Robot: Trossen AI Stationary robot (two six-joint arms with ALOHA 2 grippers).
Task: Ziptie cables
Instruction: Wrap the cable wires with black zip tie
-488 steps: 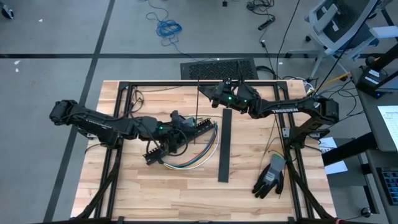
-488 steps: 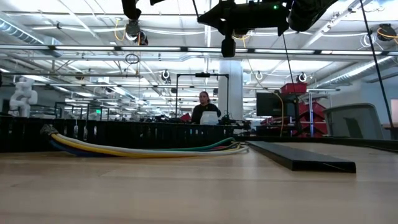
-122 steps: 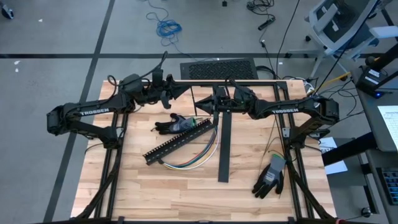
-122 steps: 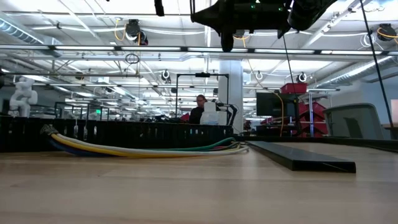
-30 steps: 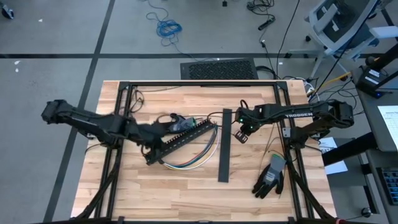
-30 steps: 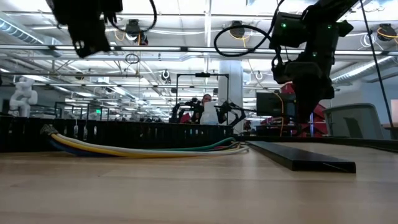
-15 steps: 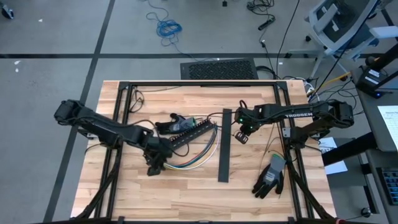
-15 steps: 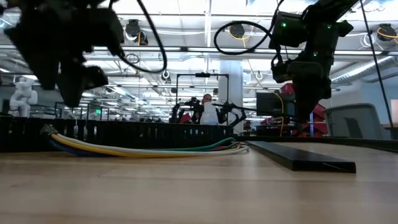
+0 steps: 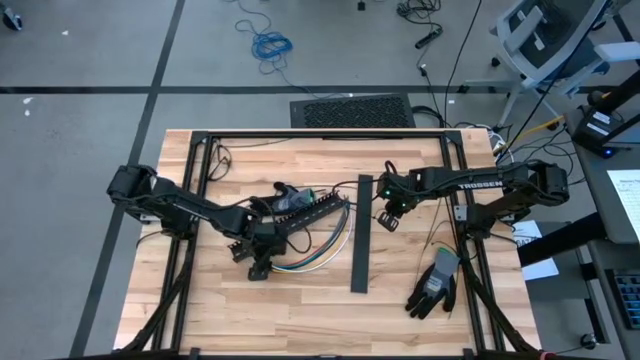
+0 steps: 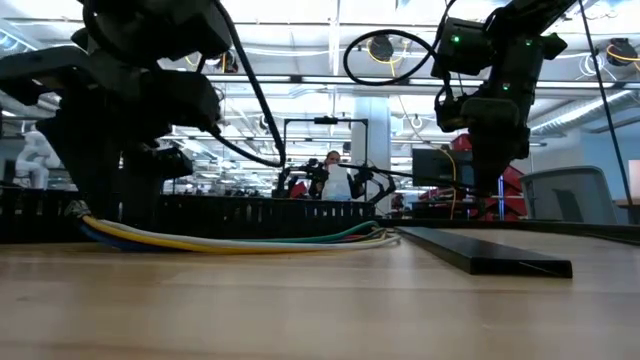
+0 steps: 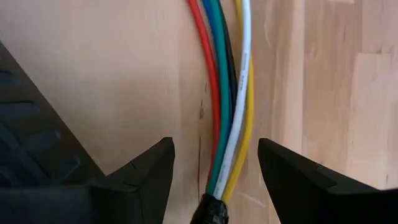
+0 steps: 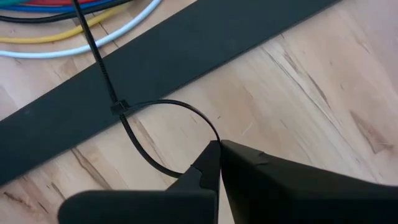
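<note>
The cables (image 9: 318, 252), a curved bundle of red, green, white and yellow wires, lie on the wooden table beside the black slotted duct (image 9: 300, 214). My left gripper (image 9: 262, 268) is low over the bundle's near-left end, pointing down. In the left wrist view my left gripper (image 11: 214, 155) is open, one finger on either side of the cables (image 11: 227, 112), touching nothing I can see. My right gripper (image 9: 388, 216) hangs right of the flat black strip (image 9: 361, 235), shut on a looped black ziptie (image 12: 149, 118). My right gripper pinches the ziptie's loop (image 12: 211, 135) between its two shut fingertips, on the side of the loop opposite the head (image 12: 118, 107). The fingers slant down from above. The loop hangs over the black strip's edge, and the tail (image 12: 93, 43) runs off across the strip.
A grey-and-black glove (image 9: 283, 199) lies along the duct's far side, and a grey-and-black glove (image 9: 435, 283) near the table's right front. The black frame rails (image 9: 320, 133) border the table. Bare wood lies along the near edge (image 9: 330, 320).
My left gripper has come down from above the duct toward the table's near edge, then a little right, to the cables' near-left end. It has turned about its axis, and its fingers now stand apart.
</note>
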